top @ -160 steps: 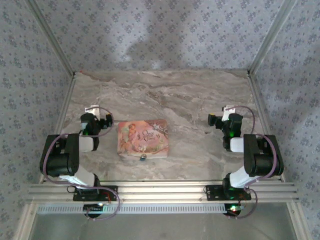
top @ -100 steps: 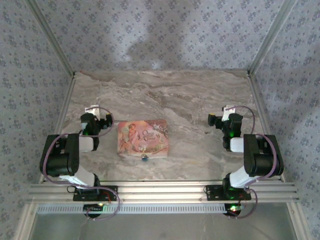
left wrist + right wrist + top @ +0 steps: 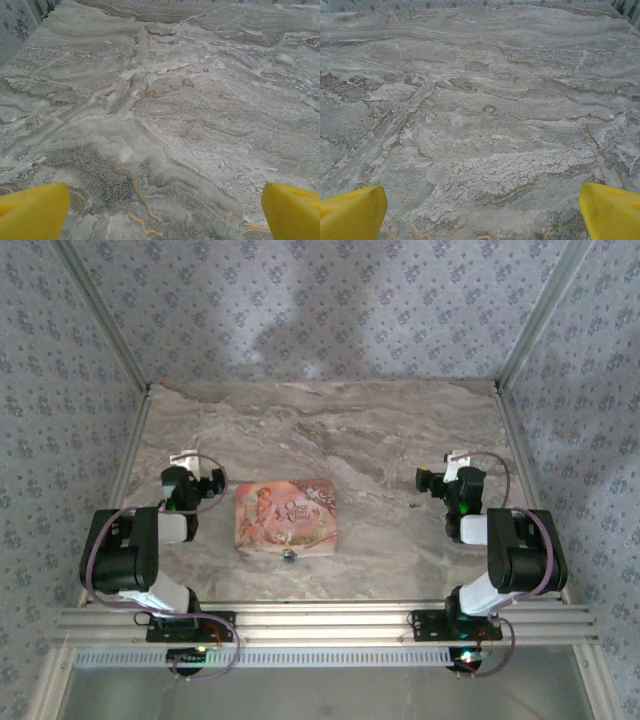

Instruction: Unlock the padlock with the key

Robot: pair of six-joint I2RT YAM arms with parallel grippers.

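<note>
The padlock (image 3: 288, 557) is a tiny dark metal speck at the middle of the near edge of the pink picture box (image 3: 286, 515), in the top external view. The key is a tiny dark speck on the marble between the box and my right gripper, close to the gripper. My left gripper (image 3: 190, 468) rests left of the box, low over the table, and its yellow fingertips (image 3: 32, 212) stand wide apart with only bare marble between them. My right gripper (image 3: 447, 470) is well to the right of the box. It is open too, its yellow fingertips (image 3: 610, 212) showing at the frame's corners over bare marble.
The marble table (image 3: 330, 430) is walled by patterned panels at the back and sides, with metal posts at the far corners. An aluminium rail (image 3: 320, 622) runs along the near edge by the arm bases.
</note>
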